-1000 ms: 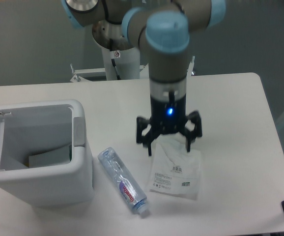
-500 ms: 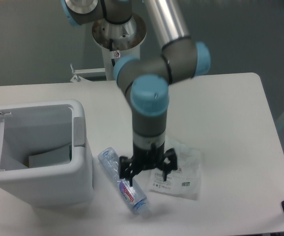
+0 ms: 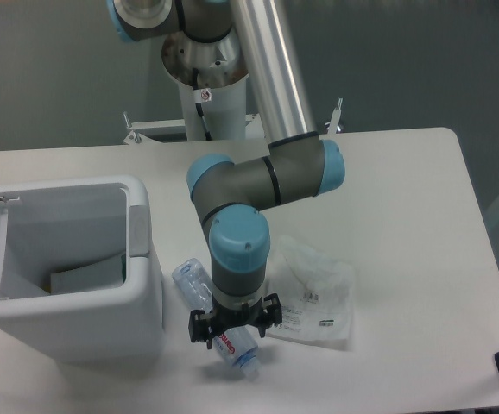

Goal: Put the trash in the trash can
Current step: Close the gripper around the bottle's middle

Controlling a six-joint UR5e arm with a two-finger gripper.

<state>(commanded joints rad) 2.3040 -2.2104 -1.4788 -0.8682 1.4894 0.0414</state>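
Bottle (image 3: 224, 332) lies on the table (image 3: 405, 190) near the front edge, angled, cap end toward the camera, just right of the trash can (image 3: 68, 285). Gripper (image 3: 235, 325) is right over its label section, fingers spread and straddling the body, not closed on it yet as far as I can tell. Advice: centre on the label band, close across the narrow axis (crushed plastic will flex, so expect it to squash before it holds). Lift straight up before traversing left, clear the thick rim. Plastic bag (image 3: 314, 297) lies flat just right of the bottle, partly behind the wrist; keep the fingers off its edge. Bin lid is open, something flat already lies inside.
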